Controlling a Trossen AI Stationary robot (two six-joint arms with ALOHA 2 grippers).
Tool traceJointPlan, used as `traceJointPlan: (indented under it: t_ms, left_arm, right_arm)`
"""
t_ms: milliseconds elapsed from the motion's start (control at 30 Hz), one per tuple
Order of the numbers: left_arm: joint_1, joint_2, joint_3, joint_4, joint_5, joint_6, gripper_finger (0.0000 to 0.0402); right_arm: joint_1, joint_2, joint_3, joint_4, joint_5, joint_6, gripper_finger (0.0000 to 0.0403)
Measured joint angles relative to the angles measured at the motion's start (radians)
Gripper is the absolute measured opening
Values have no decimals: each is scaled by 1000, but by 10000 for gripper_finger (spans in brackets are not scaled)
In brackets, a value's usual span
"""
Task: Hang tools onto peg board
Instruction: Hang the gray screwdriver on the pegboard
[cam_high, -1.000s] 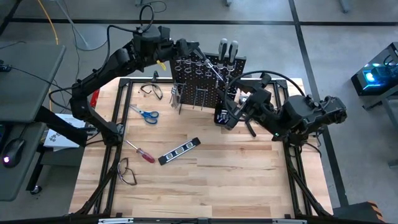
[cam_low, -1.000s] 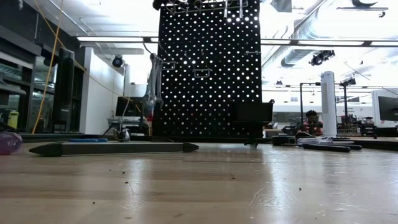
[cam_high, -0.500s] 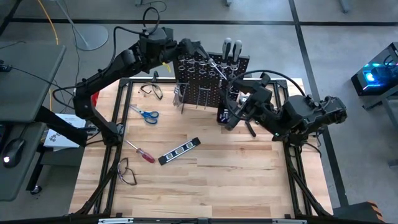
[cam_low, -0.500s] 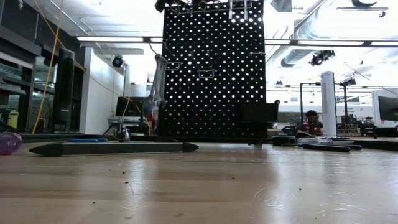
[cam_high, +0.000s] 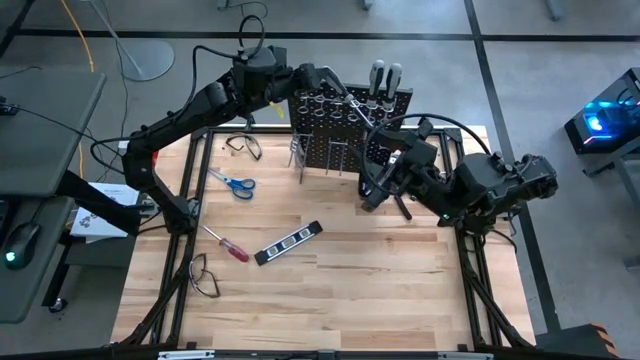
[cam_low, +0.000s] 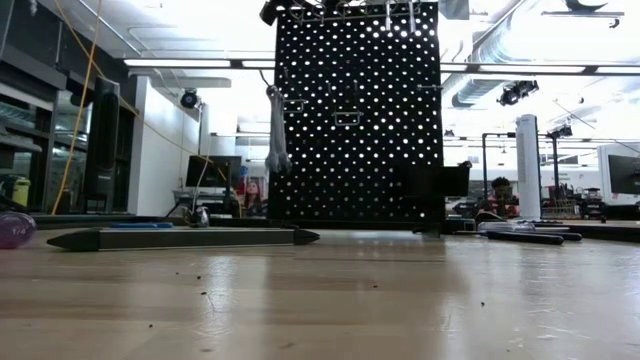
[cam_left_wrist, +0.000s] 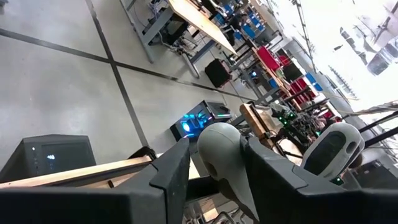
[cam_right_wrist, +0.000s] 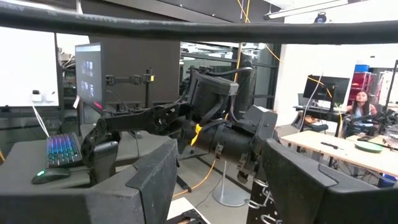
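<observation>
The black peg board (cam_high: 345, 135) stands upright on its base at the table's far middle. Silver wrenches (cam_low: 275, 150) hang at its left edge. Two grey-handled screwdrivers (cam_high: 387, 76) stand upright at its top. My left gripper (cam_high: 316, 74) reaches to the board's top from the left and is closing on a grey handle (cam_left_wrist: 219, 152); the two upright handles stand beside it. My right gripper (cam_high: 372, 192) hovers open in front of the board's right end, nothing between its fingers (cam_right_wrist: 155, 180). My left gripper has the rounded grey handle top (cam_left_wrist: 217, 143) of one screwdriver between its two fingers (cam_left_wrist: 177, 177). The fingers come about level from the table's left, across the handle. The screwdriver leans at the board's top; its silver shaft shows below.
On the table's left half lie blue-handled scissors (cam_high: 233, 183), a red-handled screwdriver (cam_high: 228, 246), a dark flat bar (cam_high: 289, 243) and two clear safety glasses (cam_high: 245, 147) (cam_high: 203, 277). A small black box (cam_high: 360, 185) sits at the board's right foot.
My left gripper has moved toward the table's right edge along the board's top to the grey handles. The whole peg board has slid toward the right edge with it, staying upright, its hanging wrenches carried along.
</observation>
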Motion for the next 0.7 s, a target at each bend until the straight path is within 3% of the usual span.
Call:
traceJointPlan:
  t_ms: [400, 700]
  left_arm:
    - [-1, 2, -3, 71, -23, 12, 117]
    - [-1, -8, -3, 92, -18, 55, 30]
  right_arm:
    - [1, 0, 0, 0, -16, -26, 222]
    - [1, 0, 0, 1, -16, -26, 222]
